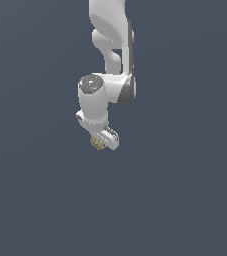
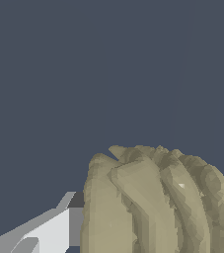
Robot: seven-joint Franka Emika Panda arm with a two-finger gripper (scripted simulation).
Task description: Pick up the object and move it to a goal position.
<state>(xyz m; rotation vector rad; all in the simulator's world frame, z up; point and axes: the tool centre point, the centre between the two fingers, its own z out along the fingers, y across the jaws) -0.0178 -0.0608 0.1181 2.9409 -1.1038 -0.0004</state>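
The object (image 1: 97,143) is a small tan-yellow ridged lump, partly hidden behind the white fingers in the exterior view. My gripper (image 1: 101,141) hangs from the white arm in the middle of that view and is shut on the object. In the wrist view the object (image 2: 153,202) looms large, with darker ridged stripes across it. One white finger (image 2: 44,230) shows beside it; the other finger is mostly hidden behind the lump.
A plain dark grey-blue surface (image 1: 185,200) fills the background in both views. The white arm (image 1: 112,45) comes down from the top of the exterior view. No other objects show.
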